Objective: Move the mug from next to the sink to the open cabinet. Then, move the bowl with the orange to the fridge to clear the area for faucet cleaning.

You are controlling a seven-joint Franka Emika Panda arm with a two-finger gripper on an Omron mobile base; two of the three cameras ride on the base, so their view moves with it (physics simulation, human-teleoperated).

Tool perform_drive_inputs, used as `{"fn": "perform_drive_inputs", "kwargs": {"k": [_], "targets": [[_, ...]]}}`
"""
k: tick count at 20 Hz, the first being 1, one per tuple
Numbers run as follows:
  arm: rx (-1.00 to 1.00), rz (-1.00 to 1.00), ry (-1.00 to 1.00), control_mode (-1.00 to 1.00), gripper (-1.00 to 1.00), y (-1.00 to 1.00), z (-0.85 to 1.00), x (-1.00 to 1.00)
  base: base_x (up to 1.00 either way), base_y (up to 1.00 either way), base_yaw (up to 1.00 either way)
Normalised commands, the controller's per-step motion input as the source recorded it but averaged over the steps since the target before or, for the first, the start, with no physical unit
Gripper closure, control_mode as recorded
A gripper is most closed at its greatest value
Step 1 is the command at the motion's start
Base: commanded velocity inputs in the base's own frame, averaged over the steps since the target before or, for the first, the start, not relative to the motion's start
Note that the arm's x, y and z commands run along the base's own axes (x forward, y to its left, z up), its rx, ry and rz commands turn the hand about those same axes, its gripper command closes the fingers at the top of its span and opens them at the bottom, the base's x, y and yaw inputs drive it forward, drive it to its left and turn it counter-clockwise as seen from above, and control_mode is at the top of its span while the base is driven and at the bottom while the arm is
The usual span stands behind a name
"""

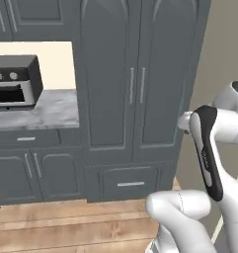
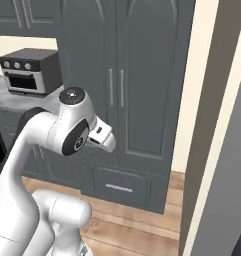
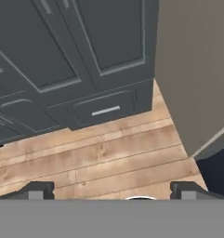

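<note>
A: Where does your gripper (image 3: 111, 190) stand?

B: Fingers spread wide, nothing between them. In the hand view they point down at the wood floor (image 3: 99, 158) before the tall cabinet (image 1: 135, 79). Likely you carry the arm (image 2: 67, 130) tucked because the base is between stations.

A: And the mug, the bowl?

B: You cannot place either from here. You have a toaster oven (image 1: 14, 81) on a marble counter (image 1: 46, 111) to the left, and closed doors ahead. My guess: a transit pose, so an empty, ready gripper makes sense.
</note>
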Motion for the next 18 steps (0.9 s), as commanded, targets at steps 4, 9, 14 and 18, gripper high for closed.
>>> {"fn": "perform_drive_inputs", "kwargs": {"k": [4, 9, 14, 18], "targets": [[0.0, 0.0, 0.0, 1.0, -1.0, 0.0, 0.0, 0.0, 0.9, 0.3, 0.49], [0.0, 0.0, 0.0, 1.0, -1.0, 0.0, 0.0, 0.0, 0.26, 0.52, 0.68], [0.0, 0.0, 0.0, 1.0, -1.0, 0.0, 0.0, 0.0, 0.0, 0.65, 0.78], [0.0, 0.0, 0.0, 1.0, -1.0, 0.0, 0.0, 0.0, 0.26, 0.71, 0.64]]}}
